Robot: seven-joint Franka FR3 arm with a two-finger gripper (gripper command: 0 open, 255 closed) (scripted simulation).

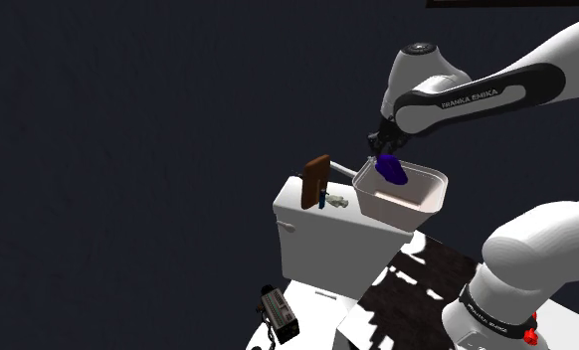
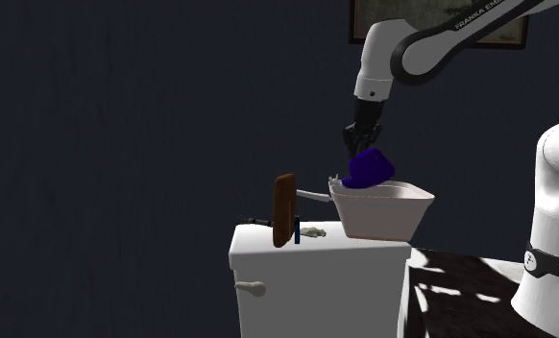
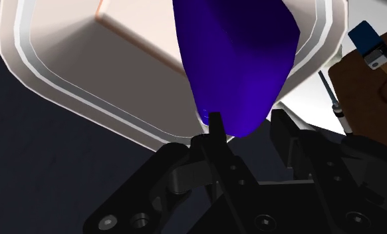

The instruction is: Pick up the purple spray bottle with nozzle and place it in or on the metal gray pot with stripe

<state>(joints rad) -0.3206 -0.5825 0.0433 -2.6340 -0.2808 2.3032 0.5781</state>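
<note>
The purple spray bottle [image 1: 391,170] [image 2: 369,168] [image 3: 235,60] hangs tilted in my gripper [image 1: 382,152] [image 2: 359,146] [image 3: 249,126], whose fingers are shut on its narrow end. It hovers over the open mouth of the pale pot [image 1: 417,214] [image 2: 383,219] [image 3: 66,86], its lower end level with the rim or just inside. The pot stands on the top of a white toilet tank [image 1: 317,234] [image 2: 316,278]. A thin rod is the pot's handle [image 1: 316,181] [image 2: 284,209], which sticks out away from the arm.
A small whitish object [image 1: 337,202] [image 2: 313,231] and a blue piece lie on the tank lid beside a brown wooden piece. A dark device [image 1: 278,313] sits on the toilet below. A black-and-white patterned rug [image 1: 417,283] lies by my stand. Dark walls surround the scene.
</note>
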